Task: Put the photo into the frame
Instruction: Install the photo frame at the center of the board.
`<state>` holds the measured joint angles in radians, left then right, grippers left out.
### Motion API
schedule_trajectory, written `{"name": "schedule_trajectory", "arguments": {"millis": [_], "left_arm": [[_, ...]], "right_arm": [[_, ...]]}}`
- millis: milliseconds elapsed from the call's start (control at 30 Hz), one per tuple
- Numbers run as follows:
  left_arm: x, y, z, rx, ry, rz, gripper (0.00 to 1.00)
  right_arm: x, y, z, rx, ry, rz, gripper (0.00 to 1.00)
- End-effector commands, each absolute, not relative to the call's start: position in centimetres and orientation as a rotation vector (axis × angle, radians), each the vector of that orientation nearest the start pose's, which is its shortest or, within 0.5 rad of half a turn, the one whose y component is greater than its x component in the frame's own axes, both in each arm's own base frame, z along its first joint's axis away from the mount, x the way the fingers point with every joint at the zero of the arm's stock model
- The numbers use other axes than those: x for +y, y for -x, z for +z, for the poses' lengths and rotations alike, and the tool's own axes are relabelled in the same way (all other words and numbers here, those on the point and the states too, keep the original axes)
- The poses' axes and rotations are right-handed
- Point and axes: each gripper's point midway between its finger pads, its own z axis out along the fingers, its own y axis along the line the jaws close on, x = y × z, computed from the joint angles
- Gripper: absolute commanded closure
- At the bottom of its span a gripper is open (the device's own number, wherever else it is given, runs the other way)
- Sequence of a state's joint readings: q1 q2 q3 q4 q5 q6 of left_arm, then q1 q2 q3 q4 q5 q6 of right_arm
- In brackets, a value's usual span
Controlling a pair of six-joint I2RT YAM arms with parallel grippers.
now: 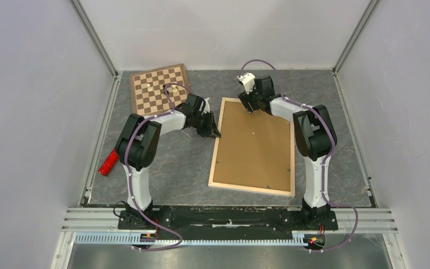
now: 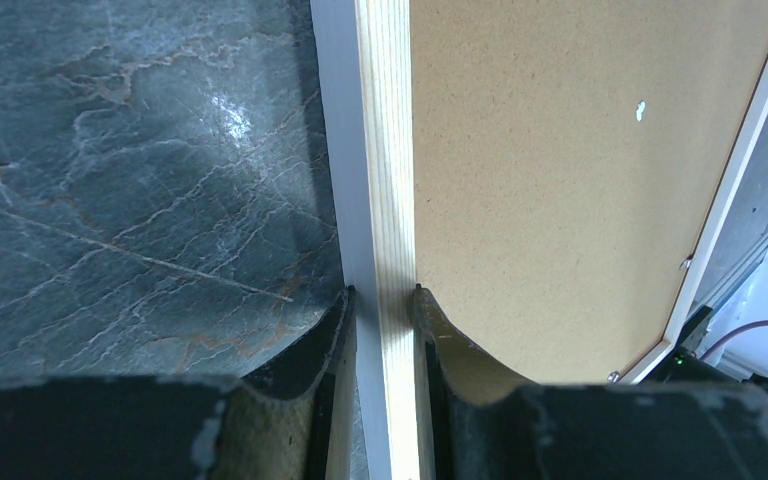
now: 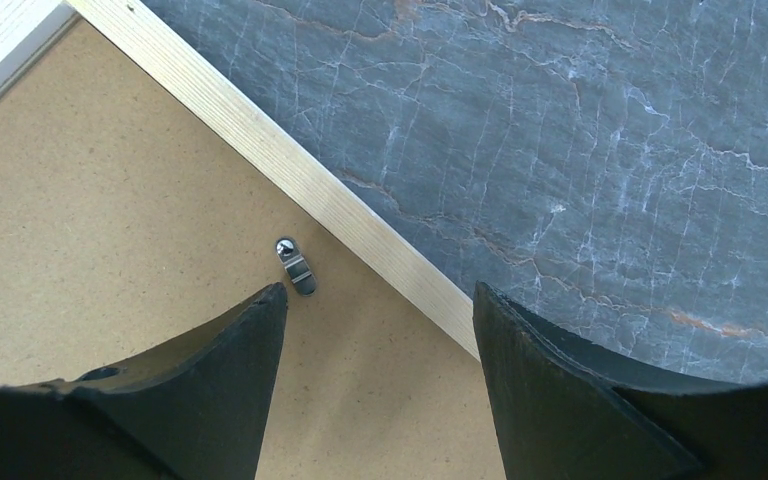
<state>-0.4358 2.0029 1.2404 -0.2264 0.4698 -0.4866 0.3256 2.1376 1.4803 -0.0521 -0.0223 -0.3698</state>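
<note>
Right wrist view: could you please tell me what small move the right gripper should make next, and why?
Probably lower the open right gripper onto the small metal clip to turn it: the brown backing board lies in the frame, closing it, and the left gripper clamps the frame's side bar.

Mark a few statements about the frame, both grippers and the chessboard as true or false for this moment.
1. The left gripper is shut on a side bar of the frame. True.
2. The right gripper is clamped on the backing board. False: its jaws stand open over the frame's far bar and hold nothing.
3. The brown backing board lies inside the frame. True.
4. The chessboard rests on top of the frame. False: it lies apart from it, at the far left of the table.
5. A small metal clip sits on the backing board near the right gripper. True.
</note>
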Motion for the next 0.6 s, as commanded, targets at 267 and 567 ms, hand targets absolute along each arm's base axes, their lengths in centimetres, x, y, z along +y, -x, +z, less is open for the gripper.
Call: {"name": "schedule_trajectory", "arguments": {"millis": [267,567], "left_arm": [[-24.5,-33.3,-2.7,2.854,-0.116,-0.752,0.98],[-24.5,-33.2,-2.7,2.858,-0.117,-0.752,0.98]], "right_arm": [[17.1,-53.7,5.3,2.096,0.787,-0.019,0.29],[16.0,-54.3,5.4,2.102,0.766,-0.104,0.29]]}}
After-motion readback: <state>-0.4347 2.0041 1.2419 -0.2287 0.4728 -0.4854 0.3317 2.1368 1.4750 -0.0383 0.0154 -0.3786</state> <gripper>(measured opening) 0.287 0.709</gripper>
